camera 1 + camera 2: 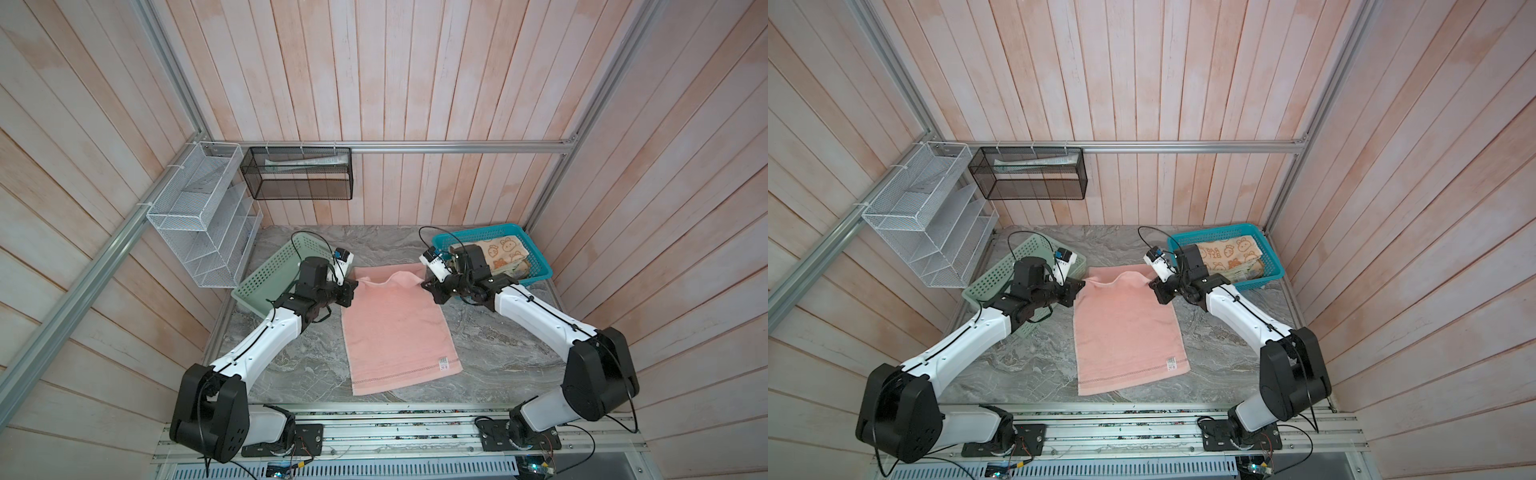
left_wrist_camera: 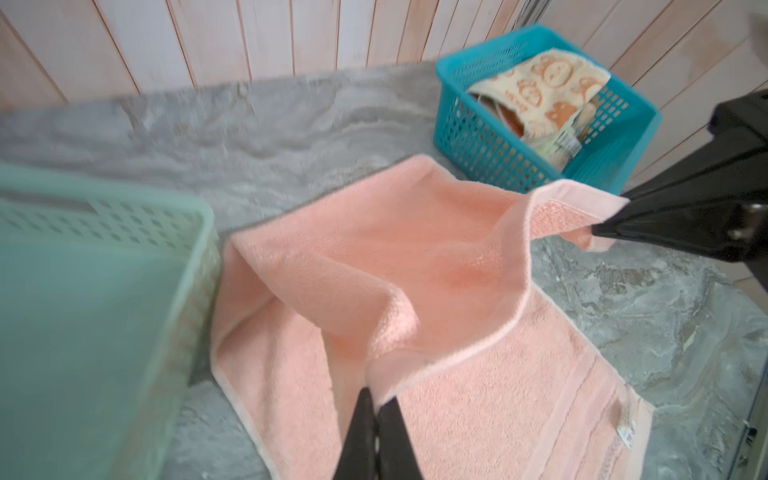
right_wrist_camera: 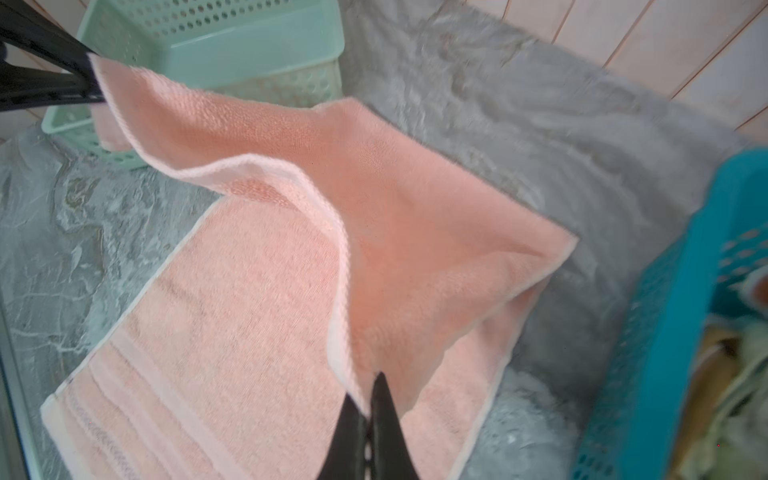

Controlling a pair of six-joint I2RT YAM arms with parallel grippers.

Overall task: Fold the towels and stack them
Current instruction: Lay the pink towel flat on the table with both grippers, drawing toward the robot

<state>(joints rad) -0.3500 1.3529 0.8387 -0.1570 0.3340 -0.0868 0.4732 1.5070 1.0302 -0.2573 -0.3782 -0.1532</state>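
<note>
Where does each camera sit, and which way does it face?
Both top views: high above the arm bases, looking down at the table; both arms show whole.
Left wrist: on the left arm, facing across the salmon towel to the teal basket; left end effector tips show.
Right wrist: on the right arm, facing the mint basket; right end effector tips show.
Shared: all four show the pinched towel.

Mint basket [image 1: 266, 275] and teal basket [image 1: 539, 260] block far corners.

Mint-green basket [image 1: 259, 286], teal basket [image 1: 473, 230] sit on marble tabletop [image 1: 498, 349]; white rack [image 1: 199, 224], black mesh bin [image 1: 297, 172] behind.
</note>
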